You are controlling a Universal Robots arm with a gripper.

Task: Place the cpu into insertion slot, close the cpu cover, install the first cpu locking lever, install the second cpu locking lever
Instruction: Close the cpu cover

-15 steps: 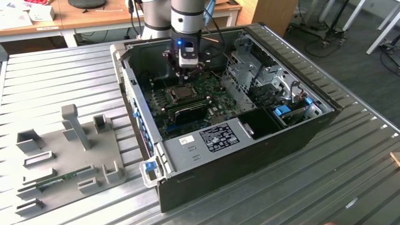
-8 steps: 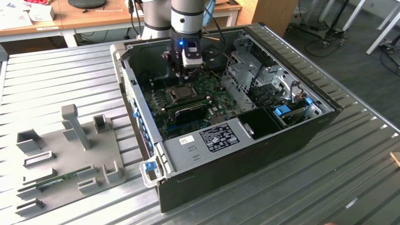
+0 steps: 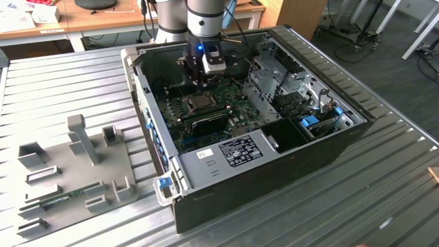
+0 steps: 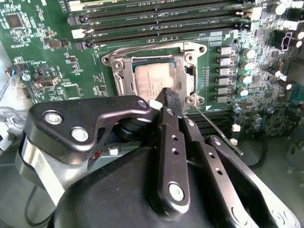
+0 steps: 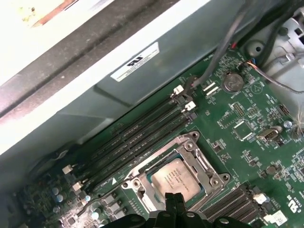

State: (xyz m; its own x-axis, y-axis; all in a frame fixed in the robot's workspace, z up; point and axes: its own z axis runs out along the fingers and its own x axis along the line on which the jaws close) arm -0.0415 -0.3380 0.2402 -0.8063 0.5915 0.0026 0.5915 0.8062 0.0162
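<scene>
Hovering my gripper (image 4: pixel 167 94), jaws pinched together and empty, at slot (image 4: pixel 110 60) edge; cpu (image 4: pixel 149 80) sits in slot, cover (image 4: pixel 124 76) down over it; lever (image 4: pixel 218 130) slants off slot corner, just beside gripper.

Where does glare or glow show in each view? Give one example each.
First wrist view: the case rim washes out white; second wrist view: the cpu top gleams pale beyond the dark gripper; exterior view: a blue light glows on the arm.

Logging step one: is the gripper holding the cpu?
No, in the second wrist view the cpu lies flat in the insertion slot, framed by the cpu cover, not in the gripper.
</scene>
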